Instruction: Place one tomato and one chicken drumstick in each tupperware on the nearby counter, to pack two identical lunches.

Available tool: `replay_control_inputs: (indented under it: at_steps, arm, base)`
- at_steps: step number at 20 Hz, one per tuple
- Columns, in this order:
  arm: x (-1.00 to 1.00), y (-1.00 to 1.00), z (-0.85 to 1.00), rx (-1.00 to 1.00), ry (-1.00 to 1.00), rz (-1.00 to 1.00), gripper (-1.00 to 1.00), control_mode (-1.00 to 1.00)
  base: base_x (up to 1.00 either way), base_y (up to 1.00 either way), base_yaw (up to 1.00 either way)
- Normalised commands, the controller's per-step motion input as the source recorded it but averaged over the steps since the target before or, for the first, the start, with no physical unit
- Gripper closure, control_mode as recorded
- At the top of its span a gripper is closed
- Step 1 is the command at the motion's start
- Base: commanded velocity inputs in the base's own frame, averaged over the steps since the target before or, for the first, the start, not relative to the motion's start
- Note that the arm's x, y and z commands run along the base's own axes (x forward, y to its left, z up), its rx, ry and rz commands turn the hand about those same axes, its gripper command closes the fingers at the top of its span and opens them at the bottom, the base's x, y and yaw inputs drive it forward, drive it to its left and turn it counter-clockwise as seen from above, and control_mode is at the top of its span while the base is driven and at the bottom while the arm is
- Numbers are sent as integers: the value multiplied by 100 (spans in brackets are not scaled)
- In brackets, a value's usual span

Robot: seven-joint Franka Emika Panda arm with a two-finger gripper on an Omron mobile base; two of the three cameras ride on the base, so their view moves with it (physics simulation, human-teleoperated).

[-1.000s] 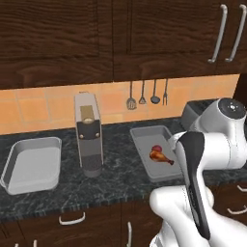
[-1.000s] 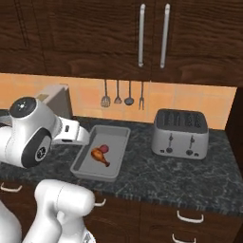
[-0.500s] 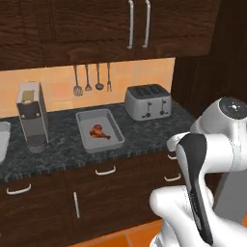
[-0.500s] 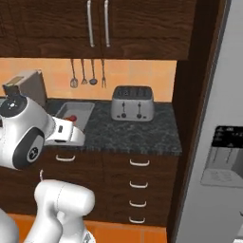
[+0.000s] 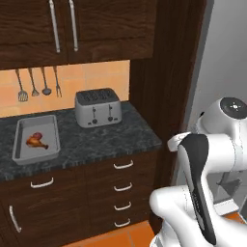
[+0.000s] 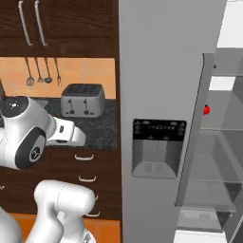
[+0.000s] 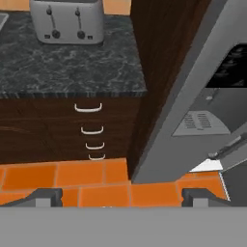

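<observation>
I've got a silver toaster (image 5: 97, 107) under hanging utensils (image 5: 37, 83), and a grey fridge (image 6: 166, 118) with its door open.

Base swung right, tupperware (image 5: 35, 139) now far left, open fridge (image 6: 166, 118) with tomato (image 6: 207, 109) newly visible

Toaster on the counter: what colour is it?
Silver-grey toaster, clearest in the left base view.

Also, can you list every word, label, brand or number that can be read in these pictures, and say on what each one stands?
No text can be read in any view.
Fridge dispenser panel: faint pale marks, too small and blurred to read.
Toaster: knobs and levers, no lettering.
Tupperware, counter and drawers: no label.
</observation>
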Motion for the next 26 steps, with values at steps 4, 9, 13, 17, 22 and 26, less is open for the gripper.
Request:
replay_control_inputs:
  at_steps: [4, 9, 13, 17, 22, 26]
  arm:
    - [0, 0, 0, 0, 0, 0, -100, 100]
    - [0, 0, 0, 0, 0, 0, -100, 100]
    - [0, 0, 0, 0, 0, 0, -100, 100]
    - [0, 0, 0, 0, 0, 0, -100, 100]
    - [0, 0, 0, 0, 0, 0, -100, 100]
    - [0, 0, 0, 0, 0, 0, -100, 100]
  base:
    - [0, -100, 0]
    - [0, -100, 0]
    - [1, -88, 0]
    - [18, -50, 0]
    - [38, -33, 0]
    - [34, -62, 1]
